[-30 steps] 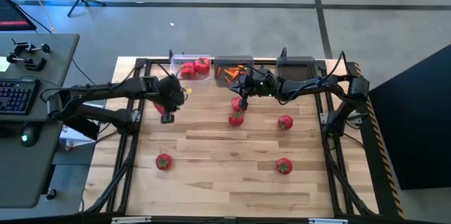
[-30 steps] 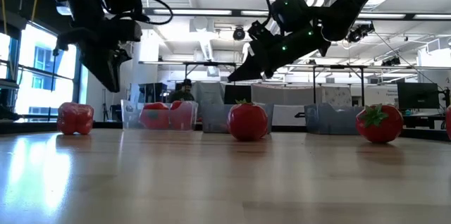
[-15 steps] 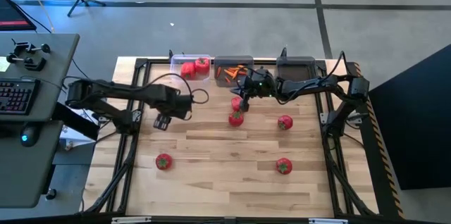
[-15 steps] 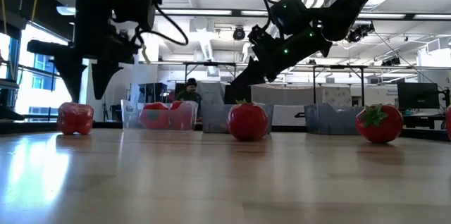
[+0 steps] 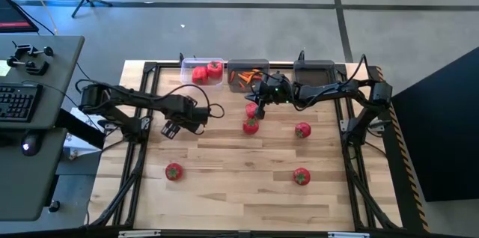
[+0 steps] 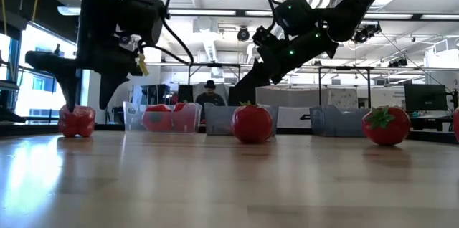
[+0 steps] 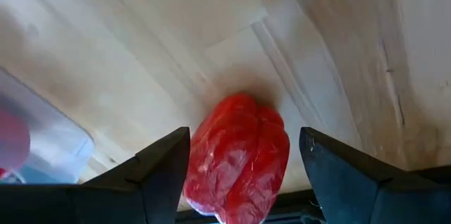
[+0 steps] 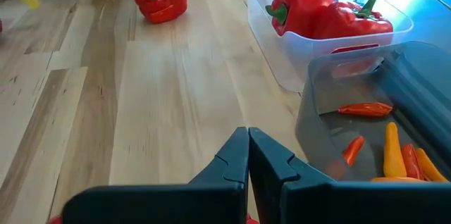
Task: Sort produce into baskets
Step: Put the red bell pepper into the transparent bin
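Observation:
A lumpy red pepper lies on the table near its left side and also shows in the low view. My left gripper hangs open just above it, pointing steeply down, a finger on either side, touching nothing. My right gripper is shut and empty. It hovers above two tomatoes in front of the middle basket. Along the far edge stand three baskets. The clear basket holds red peppers, a dark grey basket holds small orange and red peppers, and a second dark grey basket is at the right.
More tomatoes lie loose on the table at right of middle, near left and near right. A desk with a keyboard stands left of the table. A person is far back in the room.
My left gripper has moved toward the table's near edge and down over the loose pepper. It has rolled about and tipped to point steeply down, and its fingers have opened wide. The pepper has stayed where it was.

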You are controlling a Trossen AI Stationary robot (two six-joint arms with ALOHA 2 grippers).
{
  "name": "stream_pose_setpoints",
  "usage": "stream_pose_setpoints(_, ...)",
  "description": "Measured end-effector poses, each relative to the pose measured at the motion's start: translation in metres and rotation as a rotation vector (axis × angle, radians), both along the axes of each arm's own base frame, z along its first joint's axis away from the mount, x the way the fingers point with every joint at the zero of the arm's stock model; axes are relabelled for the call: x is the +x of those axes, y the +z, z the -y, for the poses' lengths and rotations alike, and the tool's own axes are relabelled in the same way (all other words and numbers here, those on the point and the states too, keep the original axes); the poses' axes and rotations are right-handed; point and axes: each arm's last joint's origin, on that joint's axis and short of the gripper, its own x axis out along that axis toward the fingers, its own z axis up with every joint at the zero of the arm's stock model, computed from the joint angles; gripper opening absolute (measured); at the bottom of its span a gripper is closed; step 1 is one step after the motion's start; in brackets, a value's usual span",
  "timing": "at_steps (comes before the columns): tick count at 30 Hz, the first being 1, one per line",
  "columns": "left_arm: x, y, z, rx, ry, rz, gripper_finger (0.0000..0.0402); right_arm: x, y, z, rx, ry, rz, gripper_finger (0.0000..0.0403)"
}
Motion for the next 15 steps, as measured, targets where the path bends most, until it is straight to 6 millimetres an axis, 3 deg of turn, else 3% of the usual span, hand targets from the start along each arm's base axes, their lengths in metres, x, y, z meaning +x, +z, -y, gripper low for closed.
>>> stream_pose_setpoints(9,-0.019,-0.024,0.007,0.098,-0.165,-0.126,0.0255,0.000,0.000,0.000,-0.032,0.017,-0.008,0.0000)
stream_pose_setpoints(15,-0.018,-0.028,0.007,0.112,-0.167,-0.090,0.0255,0.000,0.000,0.000,-0.038,0.020,-0.009,0.0000)
